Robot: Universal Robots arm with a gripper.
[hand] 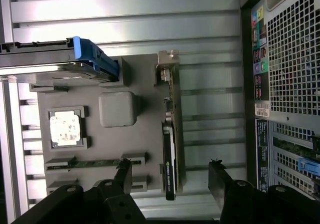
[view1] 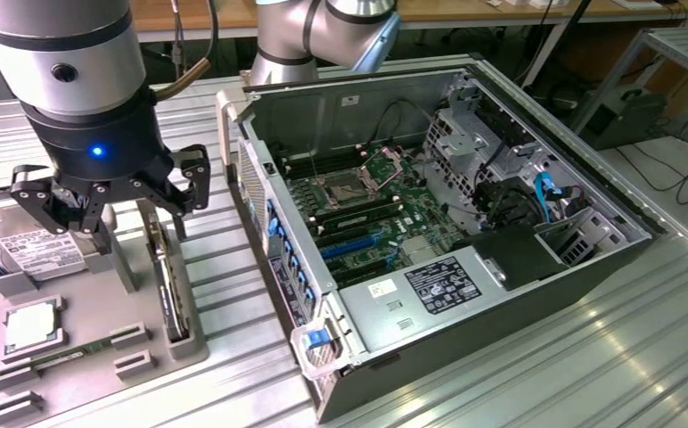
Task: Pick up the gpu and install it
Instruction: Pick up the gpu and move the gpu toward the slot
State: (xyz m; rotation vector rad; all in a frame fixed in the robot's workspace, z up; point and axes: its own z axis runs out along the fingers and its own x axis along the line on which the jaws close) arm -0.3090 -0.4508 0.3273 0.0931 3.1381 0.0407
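Wrist view: the gripper (hand: 170,178), fingers (hand: 123,175) spread wide and empty, hangs over the gpu (hand: 170,134). The gpu stands on edge along the side of the holder tray (hand: 145,134) nearest the computer case (hand: 292,84), its long axis crossing the finger gap.

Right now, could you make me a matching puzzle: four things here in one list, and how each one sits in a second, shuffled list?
Things:
1. graphics card
2. computer case
3. gripper
4. processor chip

States:
A. lying on its side, side panel off
B. open, hovering above the grey tray
C. lying flat in a square pocket of the tray
D. standing on its edge in the tray

Pairs: 1-D, 2-A, 3-B, 4-C
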